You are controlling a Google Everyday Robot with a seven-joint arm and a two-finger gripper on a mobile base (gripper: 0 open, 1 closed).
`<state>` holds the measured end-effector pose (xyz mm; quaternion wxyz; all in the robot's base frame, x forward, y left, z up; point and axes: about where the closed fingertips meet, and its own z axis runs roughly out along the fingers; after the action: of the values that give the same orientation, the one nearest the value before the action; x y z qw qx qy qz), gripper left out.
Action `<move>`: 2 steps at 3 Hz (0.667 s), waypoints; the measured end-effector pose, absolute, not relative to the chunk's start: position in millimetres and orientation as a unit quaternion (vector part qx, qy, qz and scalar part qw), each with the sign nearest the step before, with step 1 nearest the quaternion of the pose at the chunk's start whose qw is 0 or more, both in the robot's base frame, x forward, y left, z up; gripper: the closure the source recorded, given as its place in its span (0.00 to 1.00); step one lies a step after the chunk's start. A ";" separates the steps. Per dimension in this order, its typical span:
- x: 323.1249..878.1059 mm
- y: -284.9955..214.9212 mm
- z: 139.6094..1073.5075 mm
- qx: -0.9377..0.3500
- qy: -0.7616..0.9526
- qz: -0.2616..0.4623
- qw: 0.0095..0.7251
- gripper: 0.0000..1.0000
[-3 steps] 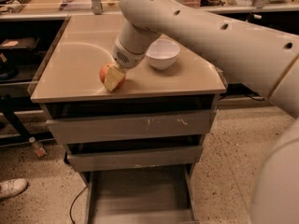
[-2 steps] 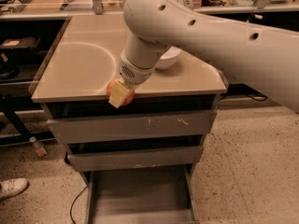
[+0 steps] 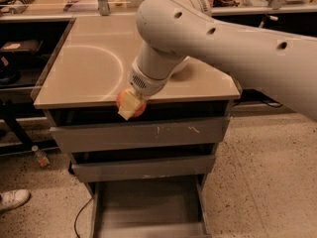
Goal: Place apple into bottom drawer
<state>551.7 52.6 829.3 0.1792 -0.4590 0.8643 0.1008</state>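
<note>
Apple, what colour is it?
The apple is red-orange, best in the camera view, held by the tool at the table's front edge.

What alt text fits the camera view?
The gripper holds the apple at the countertop's front edge, above two upper grey drawers. The bottom drawer below stands pulled open.

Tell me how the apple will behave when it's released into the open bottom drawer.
Being round, the apple will probably roll on the flat floor of the bottom drawer; its low walls should stop it. It looks firm: the gripper, at the front edge of the table, holds it without visible squashing. Dropped from there it might bruise.
</note>
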 end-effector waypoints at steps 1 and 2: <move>499.4 39.9 809.1 -0.404 0.894 0.122 0.150 1.00; 438.4 22.1 757.1 -0.343 0.922 0.156 0.089 1.00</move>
<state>438.4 22.1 757.1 0.0893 -0.3426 0.9221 0.1561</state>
